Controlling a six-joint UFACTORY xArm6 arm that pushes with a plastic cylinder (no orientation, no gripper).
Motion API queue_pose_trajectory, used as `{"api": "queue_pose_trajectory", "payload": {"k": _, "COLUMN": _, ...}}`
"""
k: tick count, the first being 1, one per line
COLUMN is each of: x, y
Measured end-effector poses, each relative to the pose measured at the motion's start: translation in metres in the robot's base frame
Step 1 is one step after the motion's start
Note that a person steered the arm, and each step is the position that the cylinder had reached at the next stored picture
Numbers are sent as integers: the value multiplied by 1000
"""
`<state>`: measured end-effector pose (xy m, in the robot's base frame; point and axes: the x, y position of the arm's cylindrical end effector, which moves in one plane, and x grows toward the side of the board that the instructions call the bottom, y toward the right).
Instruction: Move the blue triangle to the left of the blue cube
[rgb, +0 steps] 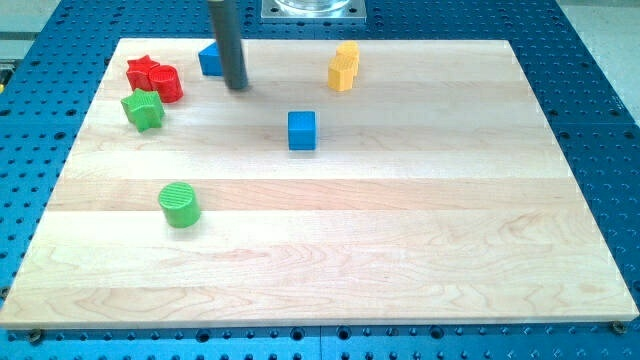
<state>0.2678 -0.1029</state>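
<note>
The blue triangle (210, 60) lies near the view's top left of the wooden board, partly hidden behind my rod. My tip (237, 87) rests on the board just right of and slightly below the triangle, touching or nearly touching it. The blue cube (302, 130) stands near the board's middle top, to the right of and below my tip, well apart from the triangle.
A red star (142, 70) and a red block (166, 83) sit at the far left top, with a green star (143, 109) just below them. A green cylinder (180, 205) stands lower left. Two yellow blocks (343, 66) sit top centre-right. The wooden board (400, 250) lies on a blue perforated table.
</note>
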Motion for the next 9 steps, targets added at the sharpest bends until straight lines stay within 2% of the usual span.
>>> {"api": "queue_pose_trajectory", "payload": {"k": 1, "x": -45, "y": -15}}
{"api": "queue_pose_trajectory", "payload": {"k": 2, "x": -57, "y": -60}}
{"api": "queue_pose_trajectory", "payload": {"k": 3, "x": -25, "y": -88}}
{"api": "queue_pose_trajectory", "payload": {"k": 4, "x": 22, "y": -55}}
{"api": "queue_pose_trajectory", "payload": {"k": 6, "x": -16, "y": -33}}
{"api": "queue_pose_trajectory", "payload": {"k": 7, "x": -12, "y": 1}}
{"api": "queue_pose_trajectory", "payload": {"k": 8, "x": 47, "y": 1}}
{"api": "queue_pose_trajectory", "payload": {"k": 9, "x": 58, "y": 1}}
